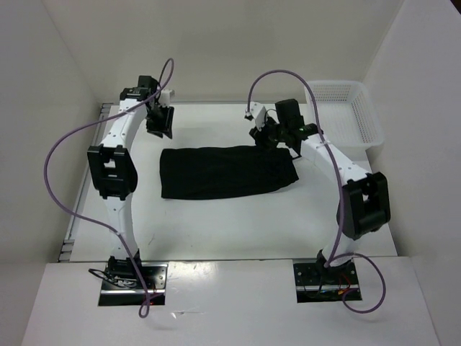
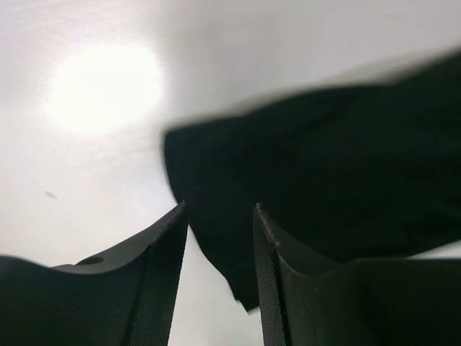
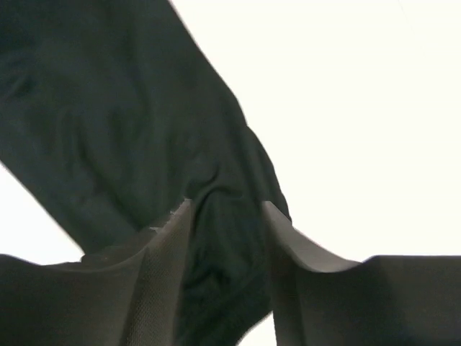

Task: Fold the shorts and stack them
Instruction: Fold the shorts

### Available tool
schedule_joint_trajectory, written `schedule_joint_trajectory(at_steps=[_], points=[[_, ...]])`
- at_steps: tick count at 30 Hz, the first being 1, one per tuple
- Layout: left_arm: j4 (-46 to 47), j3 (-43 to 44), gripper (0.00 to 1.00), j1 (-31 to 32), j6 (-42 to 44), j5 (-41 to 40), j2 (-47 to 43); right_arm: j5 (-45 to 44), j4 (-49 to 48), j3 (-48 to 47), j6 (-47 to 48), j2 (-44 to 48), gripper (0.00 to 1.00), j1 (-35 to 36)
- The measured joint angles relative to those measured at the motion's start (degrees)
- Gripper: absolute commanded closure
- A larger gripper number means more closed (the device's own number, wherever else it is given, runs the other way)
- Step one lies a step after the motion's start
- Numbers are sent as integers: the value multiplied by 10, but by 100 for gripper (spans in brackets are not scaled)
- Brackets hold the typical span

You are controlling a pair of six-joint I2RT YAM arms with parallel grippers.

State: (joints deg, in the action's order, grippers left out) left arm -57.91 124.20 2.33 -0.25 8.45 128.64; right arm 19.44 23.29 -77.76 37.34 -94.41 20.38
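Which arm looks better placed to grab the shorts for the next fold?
Probably the right: the right gripper hangs open over the shorts' far right edge, while the left gripper sits past their far left corner, off the cloth.

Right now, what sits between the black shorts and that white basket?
The right tool and its arm; the top external view shows it.

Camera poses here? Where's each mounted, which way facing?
Top external: above and behind the bases, looking down at the table, shorts and basket; both arms show whole.
Left wrist: on the left arm, looking past the left gripper at a shorts edge; only its fingers show.
Right wrist: likewise on the right arm, right gripper above the shorts.
Shared: all three see the shorts.
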Motion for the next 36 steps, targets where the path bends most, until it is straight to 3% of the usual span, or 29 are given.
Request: schedule_joint_trajectory(at_steps=[2,6,8,11,16,26,31,34,36], points=[[-1,-50,53,19,0,9,-61,-12,-24,-21,-44,-46,72,-6],[-4,-209,56,91,0,45,-164,-39,-50,-45,-104,-164,88,-23],[-11,-276,56,129,1,69,-174,-54,-43,-45,-121,-206,91,-30],[-4,-356,56,153,0,88,-166,-66,-35,-45,-143,-227,91,-39],[22,-457,59,139,0,61,-161,-93,-52,-48,-186,-226,91,-42],[30,-528,59,136,-3,-9,-172,-225,-89,-95,-236,-283,91,-39],[24,-535,59,137,-3,-28,-176,-265,-102,-156,-236,-319,83,-35],[21,-532,59,138,-3,-32,-176,-261,-103,-175,-231,-319,70,-33],[23,-523,59,140,-1,-36,-176,-248,-99,-177,-227,-309,54,-30]])
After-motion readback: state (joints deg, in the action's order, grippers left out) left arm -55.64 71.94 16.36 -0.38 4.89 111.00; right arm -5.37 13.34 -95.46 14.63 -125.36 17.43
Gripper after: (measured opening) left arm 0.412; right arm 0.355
